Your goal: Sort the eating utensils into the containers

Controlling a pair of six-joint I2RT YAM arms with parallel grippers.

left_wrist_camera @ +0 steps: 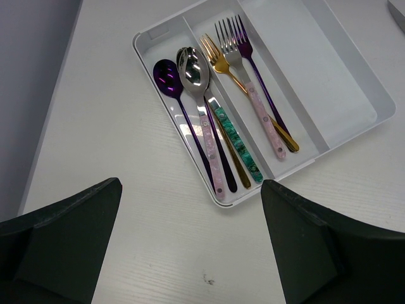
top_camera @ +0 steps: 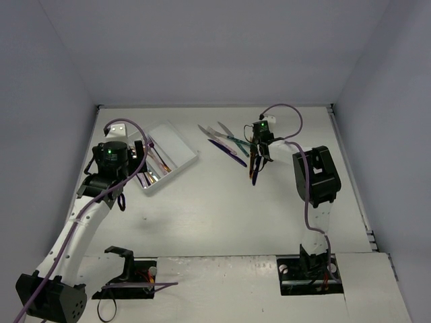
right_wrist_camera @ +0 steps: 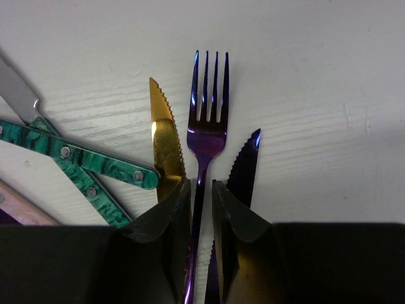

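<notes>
A purple fork (right_wrist_camera: 207,126) lies on the table, tines pointing away from me. My right gripper (right_wrist_camera: 201,202) straddles its handle; the jaws are almost together, a thin strip of table still showing on the right side. A gold knife (right_wrist_camera: 166,139) and a dark blue knife (right_wrist_camera: 243,168) flank the fork. Two teal-handled utensils (right_wrist_camera: 82,158) lie to the left. The white tray (left_wrist_camera: 354,95) holds a purple spoon (left_wrist_camera: 168,79), a silver spoon (left_wrist_camera: 193,66) and a gold fork (left_wrist_camera: 215,57) among several utensils. My left gripper (left_wrist_camera: 190,253) hovers open beside the tray's near end, empty.
In the top view the tray (top_camera: 180,142) sits at the back left and the loose utensil pile (top_camera: 229,141) at the back middle, by the right gripper (top_camera: 258,158). Grey walls close the table on three sides. The tray's right compartment (left_wrist_camera: 329,69) holds nothing.
</notes>
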